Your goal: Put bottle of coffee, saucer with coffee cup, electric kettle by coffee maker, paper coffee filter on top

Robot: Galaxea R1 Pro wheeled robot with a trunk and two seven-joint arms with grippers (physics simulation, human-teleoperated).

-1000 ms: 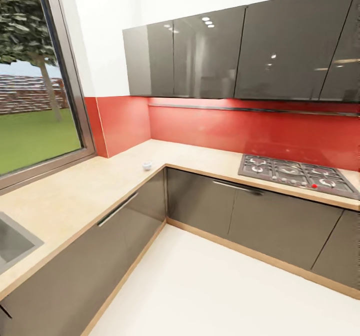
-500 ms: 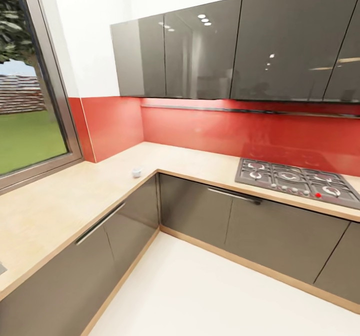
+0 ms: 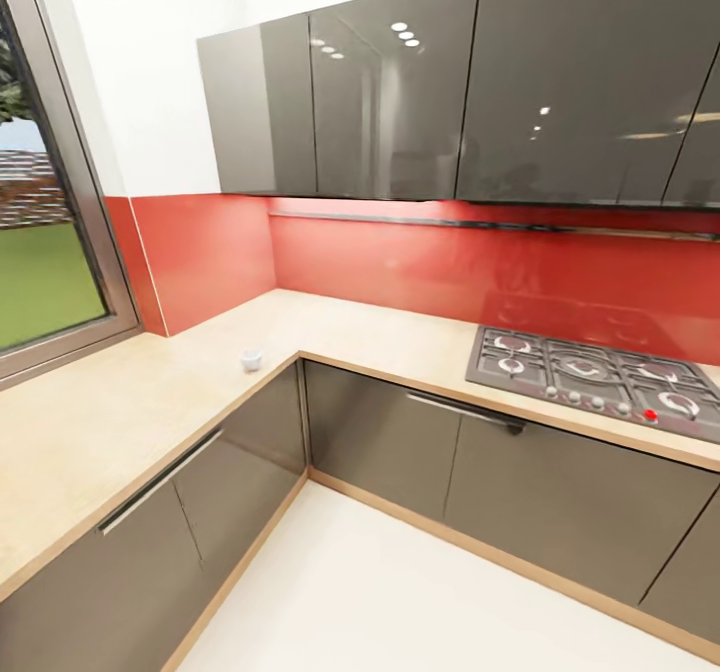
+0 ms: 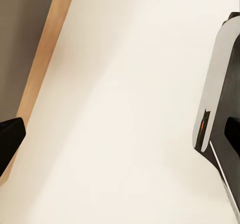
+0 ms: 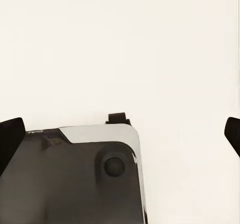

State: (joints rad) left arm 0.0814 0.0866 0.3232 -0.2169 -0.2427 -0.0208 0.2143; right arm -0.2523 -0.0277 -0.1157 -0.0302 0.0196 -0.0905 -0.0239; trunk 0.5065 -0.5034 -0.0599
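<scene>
A small white cup (image 3: pixel 251 359) stands on the beige countertop (image 3: pixel 120 422), close to its front edge near the inner corner. The coffee maker, coffee bottle, filter, saucer and kettle are out of view. My left gripper (image 4: pixel 120 134) hangs open over the pale floor beside a wooden plinth strip, with nothing between its dark fingertips (image 4: pixel 10 140). My right gripper (image 5: pixel 120 134) is open too, its fingertips (image 5: pixel 10 139) spread wide above the floor and my own grey base (image 5: pixel 75 179).
The L-shaped counter runs under a window (image 3: pixel 45 252) on the left and along a red backsplash. A gas hob (image 3: pixel 590 377) sits in its right stretch. Glossy grey wall cupboards (image 3: pixel 450 92) hang above, grey base cabinets (image 3: pixel 400 442) below. Pale floor (image 3: pixel 400 592) lies in front.
The whole head view has shifted: the camera has turned right, so window, cup and counter slid left and the sink corner left the picture. Nothing on the counter moved.
</scene>
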